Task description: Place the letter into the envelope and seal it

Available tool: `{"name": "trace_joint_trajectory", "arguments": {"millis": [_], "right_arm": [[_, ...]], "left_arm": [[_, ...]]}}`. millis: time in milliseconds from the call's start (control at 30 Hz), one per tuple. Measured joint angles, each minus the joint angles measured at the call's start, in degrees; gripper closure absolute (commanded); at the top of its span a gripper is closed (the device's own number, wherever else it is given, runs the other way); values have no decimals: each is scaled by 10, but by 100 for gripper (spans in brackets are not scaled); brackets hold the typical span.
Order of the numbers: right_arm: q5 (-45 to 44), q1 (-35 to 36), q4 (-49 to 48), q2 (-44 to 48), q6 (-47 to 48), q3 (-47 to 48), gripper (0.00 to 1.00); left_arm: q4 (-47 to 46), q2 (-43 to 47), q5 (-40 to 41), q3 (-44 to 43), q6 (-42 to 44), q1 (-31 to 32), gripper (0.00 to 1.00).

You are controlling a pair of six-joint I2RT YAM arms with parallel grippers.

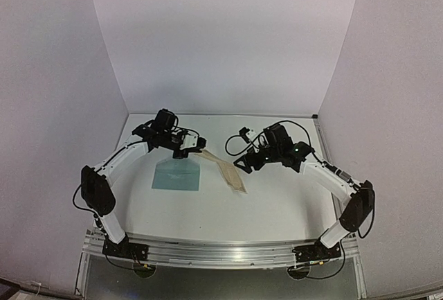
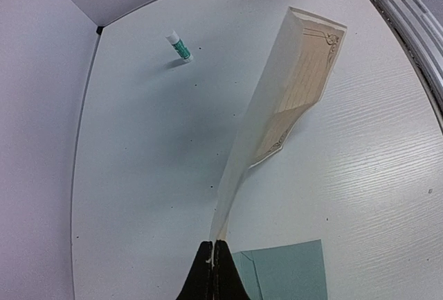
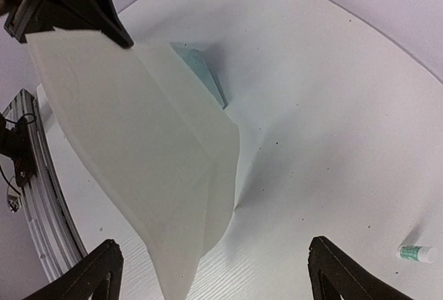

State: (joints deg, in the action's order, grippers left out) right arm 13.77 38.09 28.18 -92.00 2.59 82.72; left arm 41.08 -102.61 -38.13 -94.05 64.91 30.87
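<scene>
The letter (image 1: 223,169) is a cream sheet with an ornate border, folded and hanging slanted over the table. My left gripper (image 2: 213,248) is shut on its upper end. From there the letter (image 2: 291,99) runs away and down to the table. The teal envelope (image 1: 176,174) lies flat below the left gripper (image 1: 196,150), and its corner (image 2: 291,272) shows right beside the jaws. My right gripper (image 3: 214,244) is open wide at the low end of the letter (image 3: 138,147), with both fingers apart from the paper. The envelope (image 3: 201,71) peeks out behind the sheet.
A small white glue stick with a green label (image 2: 180,46) lies on the table toward the back, to the right of the right gripper's fingers (image 3: 415,253). White walls close in three sides. A metal rail (image 1: 221,251) runs along the near edge. A black cable (image 1: 242,135) lies by the rail.
</scene>
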Motion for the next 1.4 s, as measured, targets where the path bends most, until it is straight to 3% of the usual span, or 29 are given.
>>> {"name": "trace_joint_trajectory", "arguments": {"millis": [300, 433, 600, 833, 1067, 1133, 1167, 1200, 1267, 1333, 1400], "right_arm": [[44, 3, 32, 0, 5, -1, 13], [44, 7, 32, -2, 0, -6, 19], [30, 9, 21, -29, 4, -8, 40], [24, 9, 9, -67, -12, -11, 99], [18, 9, -22, -67, -62, -12, 100], [9, 9, -30, -67, -77, -12, 100], [3, 9, -34, -67, -84, -12, 100], [-4, 9, -38, -67, -90, -11, 100], [-15, 9, -45, -67, -96, -6, 100], [-23, 9, -48, -67, -95, 5, 100], [-28, 8, -53, -66, -84, 19, 100]], "left_arm": [[12, 0, 34, -31, -42, 7, 100], [21, 1, 39, -31, -47, 10, 100], [25, 4, 39, -31, -47, 10, 100], [24, 8, 39, -31, -49, 10, 100], [23, 19, 41, -24, -51, 11, 100], [20, 29, 43, -13, -51, 13, 85], [18, 35, 44, -3, -50, 15, 73], [17, 42, 43, 7, -50, 19, 49], [23, 57, 33, 28, -39, 26, 23], [40, 72, 15, 38, -25, 32, 8], [60, 86, -5, 40, -11, 36, 1]]}}
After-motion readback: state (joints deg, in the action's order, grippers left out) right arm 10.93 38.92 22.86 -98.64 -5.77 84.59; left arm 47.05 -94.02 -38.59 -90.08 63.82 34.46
